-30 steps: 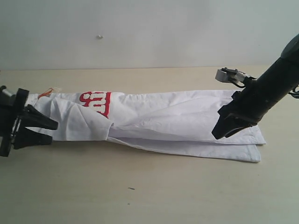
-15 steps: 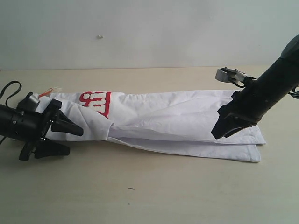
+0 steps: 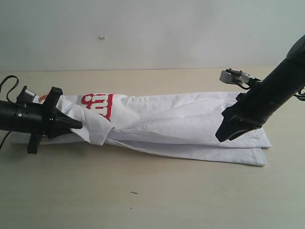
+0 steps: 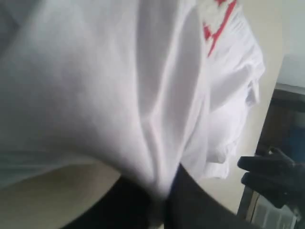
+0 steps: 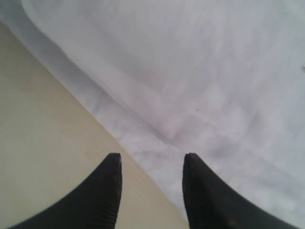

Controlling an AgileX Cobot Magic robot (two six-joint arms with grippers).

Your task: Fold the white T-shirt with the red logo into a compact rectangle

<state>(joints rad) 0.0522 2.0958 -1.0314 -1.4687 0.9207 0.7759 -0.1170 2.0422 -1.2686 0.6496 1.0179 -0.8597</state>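
Observation:
The white T-shirt (image 3: 181, 119) lies as a long folded strip across the table. Part of the red logo (image 3: 97, 104) shows near its left end, half covered by a fold. My left gripper (image 3: 76, 125) lies low at that end and is shut on a bunched fold of the shirt. The left wrist view shows white cloth (image 4: 119, 86) pinched between the dark jaws of the left gripper (image 4: 162, 202), with a red edge of the logo (image 4: 217, 26) beyond. My right gripper (image 3: 224, 136) hangs open over the shirt's right end. Its fingertips (image 5: 114, 160) straddle the shirt's edge (image 5: 157, 138), holding nothing.
The tan table (image 3: 152, 191) carries a small dark speck (image 3: 134, 192) in front of the shirt. A pale wall (image 3: 152, 33) closes the back. The right arm's dark gripper (image 4: 276, 171) shows far off in the left wrist view.
My left gripper has moved right onto the shirt's left end, turned, and shut on a fold of cloth. The right arm has stayed still.

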